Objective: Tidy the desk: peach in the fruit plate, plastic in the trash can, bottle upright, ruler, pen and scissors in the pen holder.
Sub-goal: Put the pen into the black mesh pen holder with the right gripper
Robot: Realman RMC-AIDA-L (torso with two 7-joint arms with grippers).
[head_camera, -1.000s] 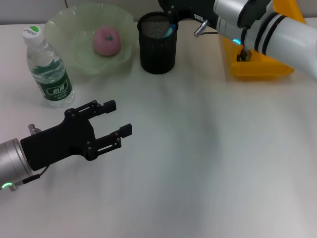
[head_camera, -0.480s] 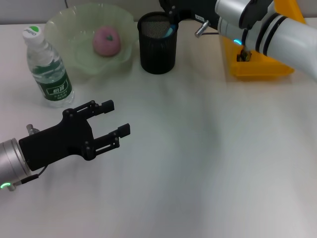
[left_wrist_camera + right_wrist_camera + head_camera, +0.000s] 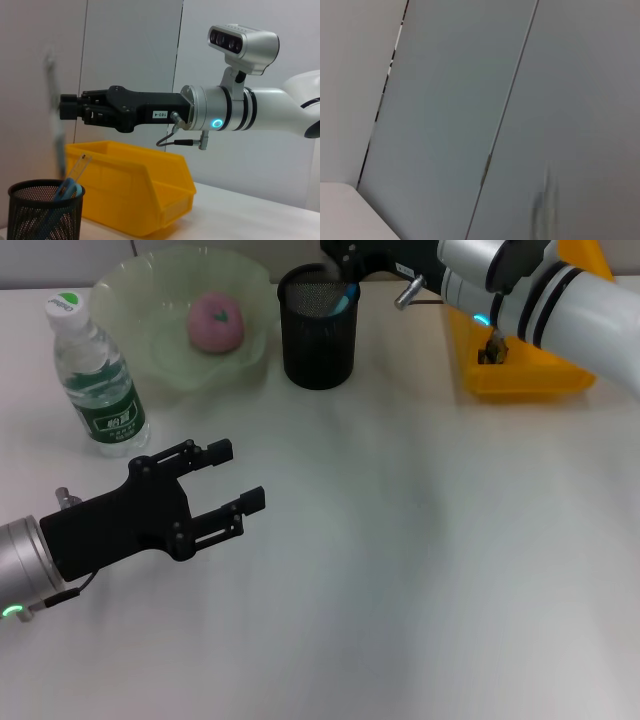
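office/lab | white desk point(image 3: 420, 570) | grey partition panels point(image 3: 445, 100)

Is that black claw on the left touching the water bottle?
Apart. The head view shows bare desk between the left gripper and the bottle.

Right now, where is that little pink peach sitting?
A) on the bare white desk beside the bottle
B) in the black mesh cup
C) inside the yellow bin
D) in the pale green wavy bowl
D: the peach rests inside the fruit plate, the pale green bowl with the wavy rim, which stands between the upright bottle and the pen holder.
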